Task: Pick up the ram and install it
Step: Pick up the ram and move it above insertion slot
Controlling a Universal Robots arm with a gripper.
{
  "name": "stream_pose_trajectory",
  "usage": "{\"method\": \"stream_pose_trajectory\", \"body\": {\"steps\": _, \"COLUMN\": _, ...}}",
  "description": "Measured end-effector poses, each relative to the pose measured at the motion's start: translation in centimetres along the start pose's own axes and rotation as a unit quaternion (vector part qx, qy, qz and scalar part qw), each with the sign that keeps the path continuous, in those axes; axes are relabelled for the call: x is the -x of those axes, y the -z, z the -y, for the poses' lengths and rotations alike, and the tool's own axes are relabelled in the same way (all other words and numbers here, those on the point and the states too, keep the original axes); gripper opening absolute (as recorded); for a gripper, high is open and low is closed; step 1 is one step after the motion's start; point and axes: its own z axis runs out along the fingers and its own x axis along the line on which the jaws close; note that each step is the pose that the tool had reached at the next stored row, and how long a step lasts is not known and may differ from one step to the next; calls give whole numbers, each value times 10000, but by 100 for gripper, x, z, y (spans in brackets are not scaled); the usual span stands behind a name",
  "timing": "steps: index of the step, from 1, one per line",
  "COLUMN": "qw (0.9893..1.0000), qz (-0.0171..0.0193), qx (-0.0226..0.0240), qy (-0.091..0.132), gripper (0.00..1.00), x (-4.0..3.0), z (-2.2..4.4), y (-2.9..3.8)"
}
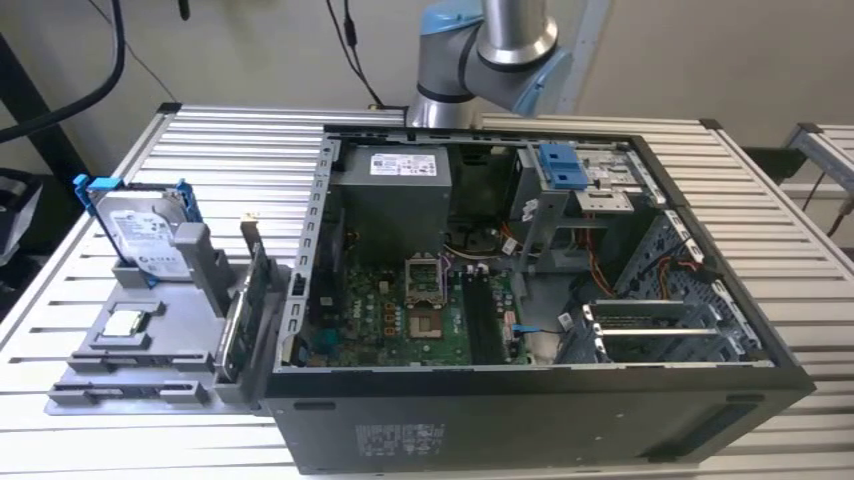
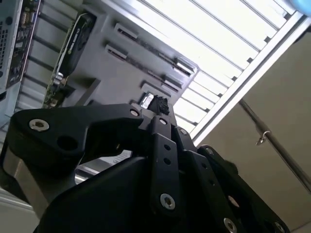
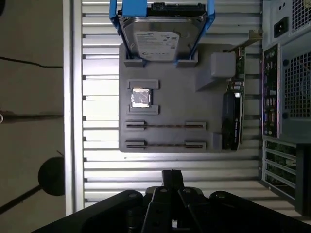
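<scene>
pincer point(image 3: 171, 175) closed and empty above the table point(image 3: 97, 165), just short of the grey tray point(image 3: 170, 104)
the closer ram point(image 3: 165, 144) stands on edge in its slot, straight ahead; long axis crosswise to the pincer; a second stick point(image 3: 165, 125) behind; hard drive point(image 3: 163, 36) farthest

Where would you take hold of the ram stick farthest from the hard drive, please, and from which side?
Grip the ram by the middle of its top edge, pinching its two flat faces, and come straight down from above. It seems to stand on edge in the grey holder with both ends in slotted blocks, so only the middle is free.
</scene>
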Motion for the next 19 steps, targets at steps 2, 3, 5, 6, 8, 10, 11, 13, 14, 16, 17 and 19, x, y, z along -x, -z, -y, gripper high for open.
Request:
{"method": "stream_pose_trajectory", "body": {"steps": 2, "qw": 10000, "qz": -4, "qx": -10, "qy": 83, "gripper": 11, "x": 1, "z": 0, "y": 0}}
{"method": "stream_pose_trajectory", "body": {"steps": 3, "qw": 9999, "qz": -6, "qx": -16, "qy": 130, "gripper": 11, "x": 1, "z": 1, "y": 0}}
{"method": "stream_pose_trajectory", "body": {"steps": 5, "qw": 9997, "qz": -11, "qx": -28, "qy": 228, "gripper": 11, "x": 0, "z": 0, "y": 0}}
{"method": "stream_pose_trajectory", "body": {"steps": 6, "qw": 9996, "qz": -13, "qx": -33, "qy": 278, "gripper": 11, "x": 0, "z": 0, "y": 0}}
{"method": "stream_pose_trajectory", "body": {"steps": 8, "qw": 9993, "qz": -17, "qx": -45, "qy": 374, "gripper": 11, "x": 0, "z": 0, "y": 0}}
{"method": "stream_pose_trajectory", "body": {"steps": 10, "qw": 9989, "qz": -22, "qx": -55, "qy": 473, "gripper": 11, "x": 0, "z": 0, "y": 0}}
{"method": "stream_pose_trajectory", "body": {"steps": 11, "qw": 9986, "qz": -24, "qx": -65, "qy": 523, "gripper": 11, "x": 0, "z": -1, "y": 1}}
{"method": "stream_pose_trajectory", "body": {"steps": 13, "qw": 9981, "qz": -28, "qx": -81, "qy": 614, "gripper": 11, "x": 0, "z": 0, "y": 0}}
{"method": "stream_pose_trajectory", "body": {"steps": 14, "qw": 9977, "qz": -30, "qx": -86, "qy": 665, "gripper": 11, "x": 0, "z": 0, "y": 0}}
{"method": "stream_pose_trajectory", "body": {"steps": 16, "qw": 9970, "qz": -35, "qx": -93, "qy": 773, "gripper": 11, "x": 0, "z": 0, "y": 1}}
{"method": "stream_pose_trajectory", "body": {"steps": 17, "qw": 9965, "qz": -37, "qx": -99, "qy": 826, "gripper": 11, "x": 0, "z": -1, "y": 0}}
{"method": "stream_pose_trajectory", "body": {"steps": 19, "qw": 9957, "qz": -42, "qx": -119, "qy": 916, "gripper": 11, "x": 0, "z": -3, "y": 1}}
